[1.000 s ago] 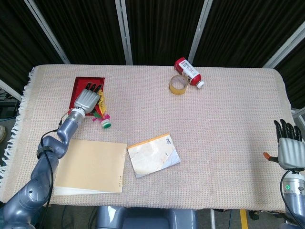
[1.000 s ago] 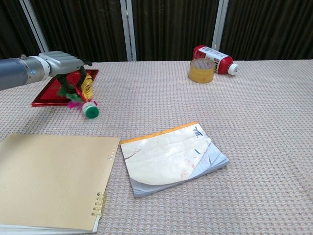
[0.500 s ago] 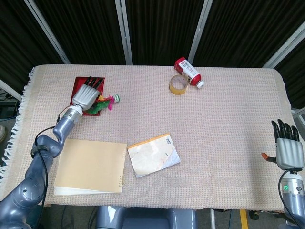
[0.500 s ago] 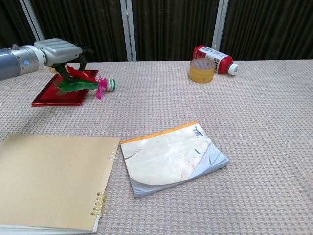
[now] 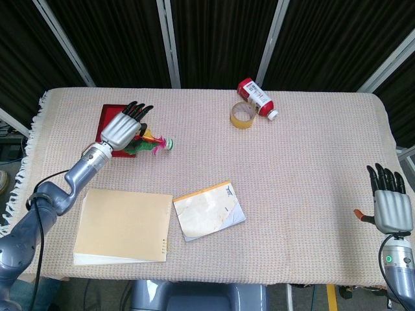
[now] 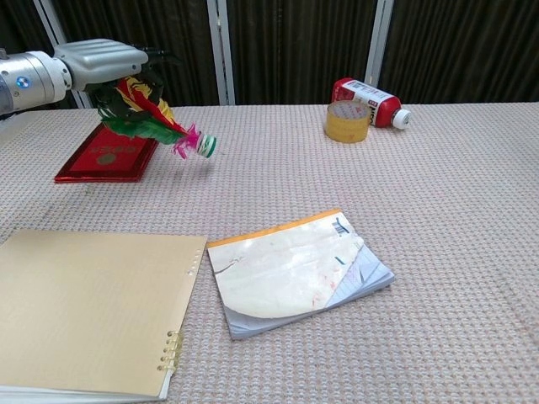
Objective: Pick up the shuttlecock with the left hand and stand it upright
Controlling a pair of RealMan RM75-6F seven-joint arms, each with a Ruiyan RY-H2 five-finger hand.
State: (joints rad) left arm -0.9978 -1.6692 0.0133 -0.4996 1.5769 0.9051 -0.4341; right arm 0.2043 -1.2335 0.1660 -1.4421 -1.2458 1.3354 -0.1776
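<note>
The left hand [image 6: 101, 61] holds the feathered shuttlecock with red, yellow, green and pink plumes and a small green-and-white round base [image 6: 160, 126] clear of the woven beige surface [image 5: 305, 168]. Its fingers [image 5: 137, 111] are closed on the feather end, though the exact contact lies under the palm and cannot be made out. The shuttlecock hangs below and ahead of those fingers, tilted nearly sideways, its base pointing away from the palm toward the robot's right, just off the edge of the flat red booklet [image 6: 105, 156].

It looks very light, with almost all its weight in the round base; the feathers are probably soft and springy, likely to bend or slip under a hard squeeze. Holding it by the plumes leaves the base free to swing, which should help: turning the wrist until the base points down would let it settle flat. A grip low on the feathers, close to the base, would likely give steadier control.

The right hand [image 5: 387, 204] hangs at the near right edge, fingers straight and apart, holding nothing.
</note>
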